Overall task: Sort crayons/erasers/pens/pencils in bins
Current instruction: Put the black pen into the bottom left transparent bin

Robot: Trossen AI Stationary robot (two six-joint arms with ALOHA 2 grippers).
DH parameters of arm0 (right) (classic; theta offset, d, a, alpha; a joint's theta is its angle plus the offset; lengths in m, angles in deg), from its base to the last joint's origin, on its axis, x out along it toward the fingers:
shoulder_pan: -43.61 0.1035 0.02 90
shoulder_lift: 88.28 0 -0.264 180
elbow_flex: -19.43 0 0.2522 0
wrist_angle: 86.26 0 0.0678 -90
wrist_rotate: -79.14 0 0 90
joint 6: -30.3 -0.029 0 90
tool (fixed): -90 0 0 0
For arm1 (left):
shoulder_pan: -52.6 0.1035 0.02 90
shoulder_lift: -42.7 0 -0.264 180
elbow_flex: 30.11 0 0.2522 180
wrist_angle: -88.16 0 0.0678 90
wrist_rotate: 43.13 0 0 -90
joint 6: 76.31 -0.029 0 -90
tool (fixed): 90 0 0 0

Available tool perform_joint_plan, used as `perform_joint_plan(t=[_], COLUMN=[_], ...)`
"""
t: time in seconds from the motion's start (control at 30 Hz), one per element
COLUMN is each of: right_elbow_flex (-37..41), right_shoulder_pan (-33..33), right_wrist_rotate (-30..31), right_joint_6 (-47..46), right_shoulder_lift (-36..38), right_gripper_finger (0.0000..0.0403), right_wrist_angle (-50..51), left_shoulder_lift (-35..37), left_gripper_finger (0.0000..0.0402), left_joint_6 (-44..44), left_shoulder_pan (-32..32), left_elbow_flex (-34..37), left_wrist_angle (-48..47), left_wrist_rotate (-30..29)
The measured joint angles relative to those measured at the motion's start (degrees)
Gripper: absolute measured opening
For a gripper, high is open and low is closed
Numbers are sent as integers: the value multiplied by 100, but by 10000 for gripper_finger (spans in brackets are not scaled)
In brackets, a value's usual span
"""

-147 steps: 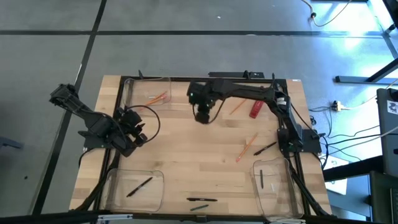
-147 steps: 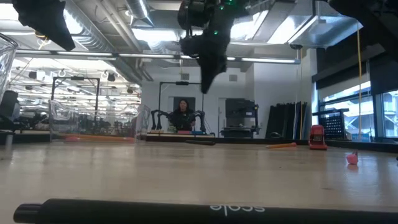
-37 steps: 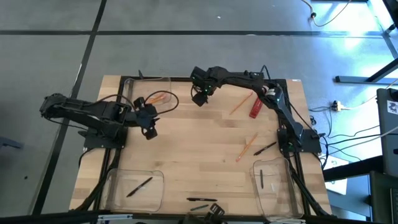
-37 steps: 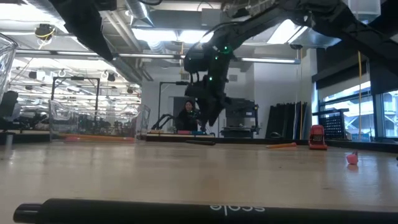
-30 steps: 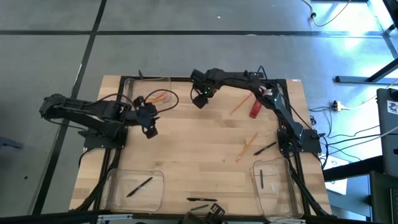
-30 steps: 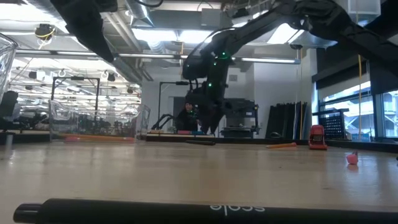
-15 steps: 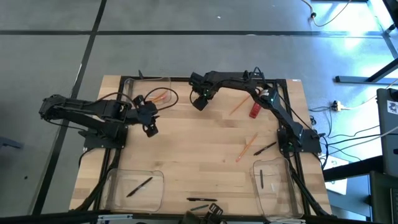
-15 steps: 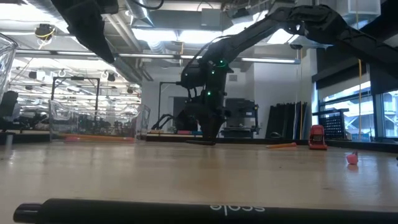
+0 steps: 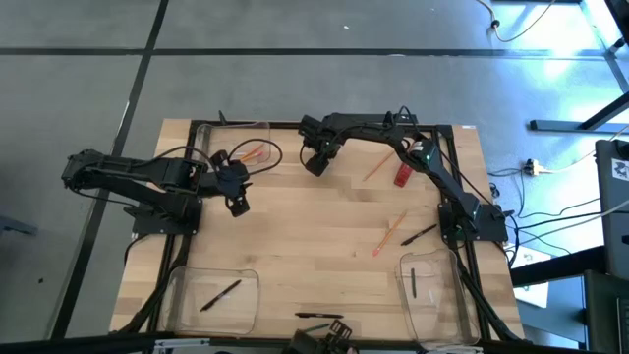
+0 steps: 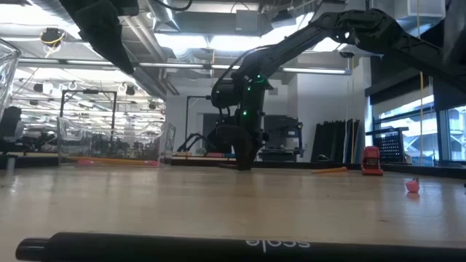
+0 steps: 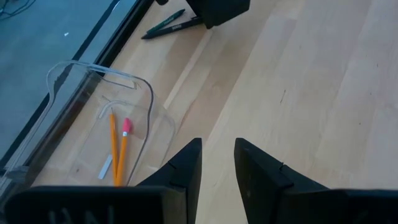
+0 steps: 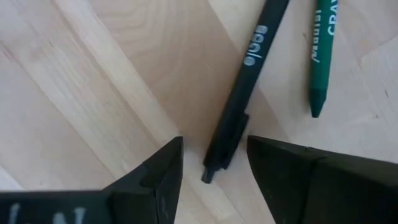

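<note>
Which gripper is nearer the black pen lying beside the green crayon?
Right. The right gripper hangs open directly over the black pen, fingers either side. The left gripper waits off toward the table's left, near the pencil bin.

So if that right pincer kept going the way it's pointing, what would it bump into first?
Most likely the black pen: the right pincer stands open right over its clip end, a finger on each side. A green crayon lies just beside, out of that line.

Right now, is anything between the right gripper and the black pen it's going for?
Nothing visible. The right gripper is open, the clip end of the black pen lying bare in the gap between its fingers. A green crayon lies beside the pen, apart, outside that gap. The left gripper waits by the far bin.
</note>
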Motion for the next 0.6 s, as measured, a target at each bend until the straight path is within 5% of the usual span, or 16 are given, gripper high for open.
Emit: perform_joint_plan(t=[0.6], right_elbow_flex=[-4], right_shoulder_pan=[-66], right_wrist_rotate=[46], right_joint_6=[-10], right_shoulder_lift=[-33], right_gripper_finger=[89], right_wrist_angle=[116], left_shoulder_lift=[0], left_gripper_finger=[88], left_joint_6=[-4], left_shoulder_pan=[0], left_elbow_flex=[0], left_wrist_angle=[0], left_wrist_rotate=[-2])
